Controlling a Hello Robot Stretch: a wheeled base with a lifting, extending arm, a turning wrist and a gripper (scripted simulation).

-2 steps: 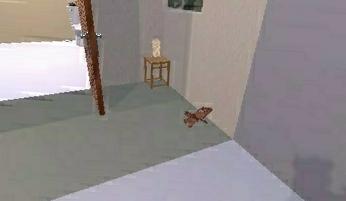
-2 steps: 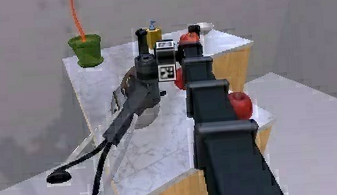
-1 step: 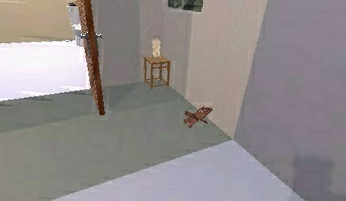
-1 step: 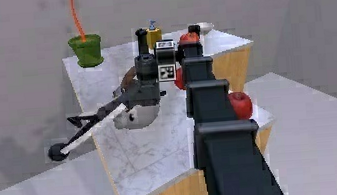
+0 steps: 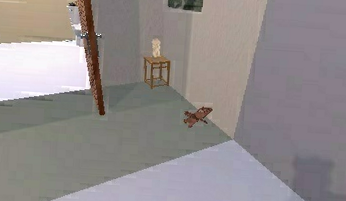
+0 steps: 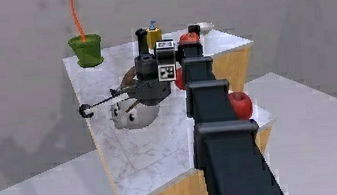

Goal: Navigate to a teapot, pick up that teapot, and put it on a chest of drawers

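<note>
The pincer (image 6: 99, 101) sits low over the marble-topped surface (image 6: 171, 153). A pale, rounded teapot (image 6: 134, 114) stands on that surface right at and behind it, so I cannot tell whether the pincer holds anything, or whether it touches the pot.

The teapot looks like glazed ceramic: stiff, smooth, probably slippery, breakable and fairly heavy. On that reading, the handle or the narrow top under its brownish lid would give a surer hold than the round belly — and a knock against the stone could chip it.

Beyond the pincer, at the surface's far corner, a green pot (image 6: 86, 50) carries an orange stem. Further out, past the pincer's dark body, stand small bottles (image 6: 151, 33) and a pale bowl (image 6: 200, 29). A red fruit (image 6: 239, 104) lies just beside the arm (image 6: 219, 132). A straight lift looks safer than a sideways sweep.

Well away from the pincer, ahead of the base, a wooden side table (image 5: 157, 69) bears a pale bust (image 5: 156, 47) in the corner — and a small wooden object (image 5: 197, 116) lies on the floor, something to steer around.
</note>
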